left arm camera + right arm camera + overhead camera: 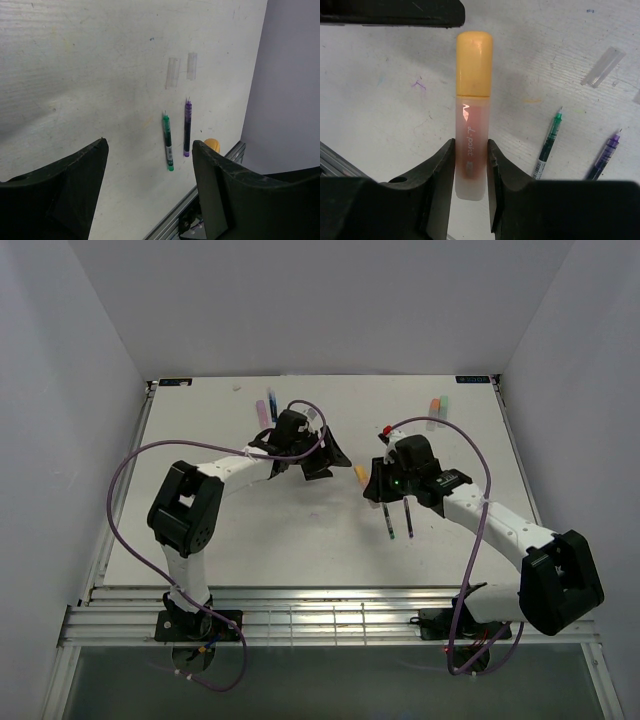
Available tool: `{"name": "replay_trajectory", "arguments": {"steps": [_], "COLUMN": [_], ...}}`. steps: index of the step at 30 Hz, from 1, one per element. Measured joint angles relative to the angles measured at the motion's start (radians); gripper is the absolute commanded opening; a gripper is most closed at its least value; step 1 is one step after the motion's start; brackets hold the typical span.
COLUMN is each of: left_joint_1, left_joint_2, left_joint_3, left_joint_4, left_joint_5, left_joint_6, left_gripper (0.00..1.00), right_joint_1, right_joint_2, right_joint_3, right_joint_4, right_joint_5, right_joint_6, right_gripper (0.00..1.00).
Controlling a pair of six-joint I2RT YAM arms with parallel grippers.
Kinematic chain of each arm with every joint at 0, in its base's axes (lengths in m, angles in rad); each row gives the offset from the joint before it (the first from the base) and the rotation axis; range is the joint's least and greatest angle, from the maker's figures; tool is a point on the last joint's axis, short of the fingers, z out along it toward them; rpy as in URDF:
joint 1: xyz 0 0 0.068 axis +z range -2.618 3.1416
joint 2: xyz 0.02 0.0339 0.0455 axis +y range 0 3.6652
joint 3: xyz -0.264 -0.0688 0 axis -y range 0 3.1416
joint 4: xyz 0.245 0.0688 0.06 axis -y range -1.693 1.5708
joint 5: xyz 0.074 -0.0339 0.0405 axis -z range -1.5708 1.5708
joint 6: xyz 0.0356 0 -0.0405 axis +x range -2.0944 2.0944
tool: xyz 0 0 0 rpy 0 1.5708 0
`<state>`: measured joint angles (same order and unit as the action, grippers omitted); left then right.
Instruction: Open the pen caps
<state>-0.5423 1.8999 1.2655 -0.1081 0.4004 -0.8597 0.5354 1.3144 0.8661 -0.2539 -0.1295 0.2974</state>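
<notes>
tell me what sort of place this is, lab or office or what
Likely a robot lab test cell: white table boxed in by plain panels, left arm and right arm bolted at its near edge, thin pens laid out, a yellow-capped marker in the right hand.

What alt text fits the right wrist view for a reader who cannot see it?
The right pincer grips a stubby marker by its frosted body, its yellow-orange cap still on and pointing away. To the right, a thin green pen and a thin purple pen lie uncapped on the table, a clear cap beyond them.
</notes>
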Motion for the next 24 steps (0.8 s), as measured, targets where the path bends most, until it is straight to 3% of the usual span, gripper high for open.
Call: {"name": "replay_trajectory", "arguments": {"steps": [24], "left_joint_1": [-0.012], "left_joint_2": [-0.138], "left_joint_3": [-0.211], "left_joint_4": [0.288], "left_joint_5": [0.06], "left_joint_6": [-0.212], "left_gripper": [0.73], "right_joint_1": [0.028], "right_joint_2": [0.009], "right_joint_3": [-0.002], "right_joint_4": [0.048], "right_joint_5": [-0.011], "right_joint_6": [0.079], "right_gripper": [0.08]}}
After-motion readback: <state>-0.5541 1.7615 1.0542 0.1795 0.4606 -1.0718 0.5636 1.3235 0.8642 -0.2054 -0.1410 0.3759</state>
